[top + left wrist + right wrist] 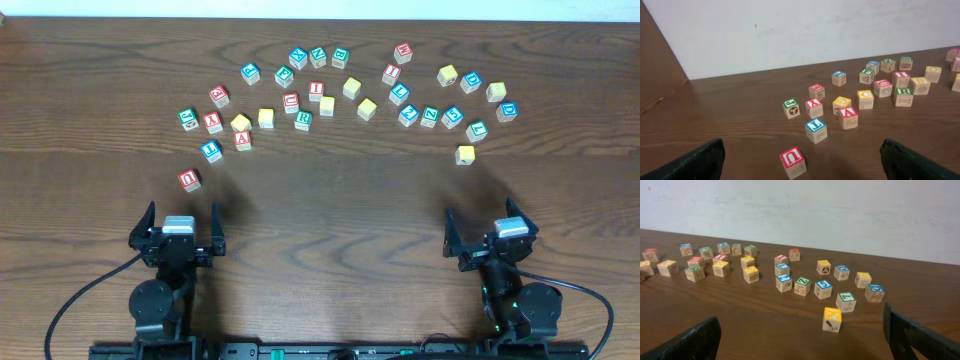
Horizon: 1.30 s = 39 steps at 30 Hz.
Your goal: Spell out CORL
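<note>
Pale wooden cubes (pixel 303 120) with matt painted faces sit on a dark, smooth, wood-grain table (pixel 330 220).

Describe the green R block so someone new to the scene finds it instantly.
On the dark wooden table, look at the left half of the arc of letter blocks along the far side. At that group's near edge, the green R block sits just on the near side of a red-framed block, between two yellow-topped blocks. It is the only green-framed face among those neighbours.
</note>
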Motion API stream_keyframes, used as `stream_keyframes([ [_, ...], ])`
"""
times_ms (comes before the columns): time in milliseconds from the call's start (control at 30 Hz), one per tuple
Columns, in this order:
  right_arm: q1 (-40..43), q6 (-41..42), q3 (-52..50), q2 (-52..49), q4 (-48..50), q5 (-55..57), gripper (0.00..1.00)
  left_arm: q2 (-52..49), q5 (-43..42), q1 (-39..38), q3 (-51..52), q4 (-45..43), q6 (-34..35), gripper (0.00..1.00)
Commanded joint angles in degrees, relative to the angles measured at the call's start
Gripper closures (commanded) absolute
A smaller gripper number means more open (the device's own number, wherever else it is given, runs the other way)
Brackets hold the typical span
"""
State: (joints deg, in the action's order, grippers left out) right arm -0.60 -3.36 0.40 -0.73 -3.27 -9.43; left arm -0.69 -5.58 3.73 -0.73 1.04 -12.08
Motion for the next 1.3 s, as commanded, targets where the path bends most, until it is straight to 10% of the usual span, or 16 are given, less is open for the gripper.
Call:
stream_keyframes([
  [0,-0.24,0.74,-0.09,0.35,-0.2,-0.37,0.01,0.35,-0.2,0.28,0.5,2.58,-0.52,0.02],
  [733,-0.24,0.74,-0.09,0.35,-0.2,-0.37,0.01,-1.03,-0.37,0.28,-3.82,1.73,-0.13,0.02],
  [1267,-0.24,0.68,-0.09,0.35,0.13,0.28,0.01,-39.43,-7.32,0.26,-39.58,7.21,-0.11,0.02],
])
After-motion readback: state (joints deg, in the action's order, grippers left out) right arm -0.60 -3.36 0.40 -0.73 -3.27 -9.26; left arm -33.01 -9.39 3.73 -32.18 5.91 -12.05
